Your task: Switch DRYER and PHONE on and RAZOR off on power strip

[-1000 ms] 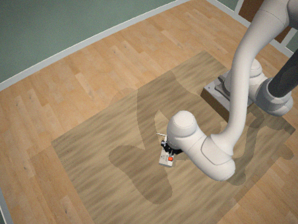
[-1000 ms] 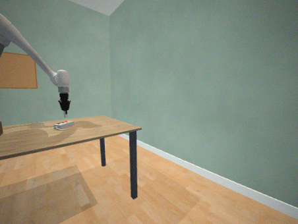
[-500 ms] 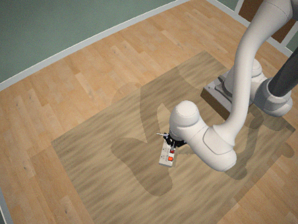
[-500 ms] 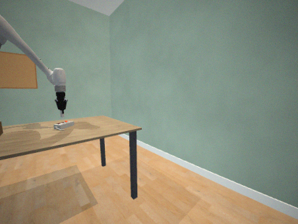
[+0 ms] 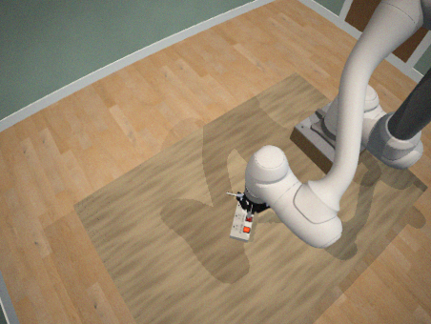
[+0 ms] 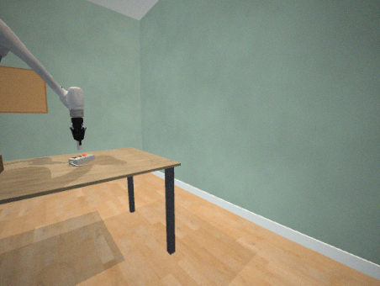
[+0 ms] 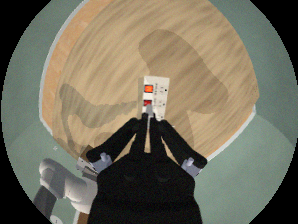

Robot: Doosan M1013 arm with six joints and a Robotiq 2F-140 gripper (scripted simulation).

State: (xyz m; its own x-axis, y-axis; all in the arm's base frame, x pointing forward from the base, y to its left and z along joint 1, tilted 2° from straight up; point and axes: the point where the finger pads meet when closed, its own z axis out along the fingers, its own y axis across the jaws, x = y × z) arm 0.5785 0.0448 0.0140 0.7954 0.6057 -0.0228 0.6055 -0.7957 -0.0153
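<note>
The gripper (image 6: 78, 145) is clenched fully, its two black fingers pressed together to a single narrow tip, with nothing held between them. In the wrist view the fingers meet in a point aimed straight down at the near end of the power strip (image 7: 154, 94). From the exterior view the tip hangs above the strip (image 6: 81, 159) with a visible gap of air beneath it; it touches neither the strip nor the table (image 6: 139, 161).

The power strip lies flat on the table top, the right way up, its switch face upward. From the top view the strip (image 5: 241, 225) lies just beside and partly beneath the white wrist housing (image 5: 272, 173), its upper end hidden by the black gripper body. One switch (image 5: 246, 230) near the free end shows bright orange-red; a second, smaller red mark (image 5: 248, 218) lies next toward the gripper. In the wrist view these same two appear as an orange square (image 7: 149, 87) and a smaller red patch (image 7: 148, 102). The labels on the strip are too small to read, so which switch serves which appliance cannot be told.

The white arm (image 5: 355, 95) reaches over the table from its grey base plate (image 5: 305, 131) at the far edge.
</note>
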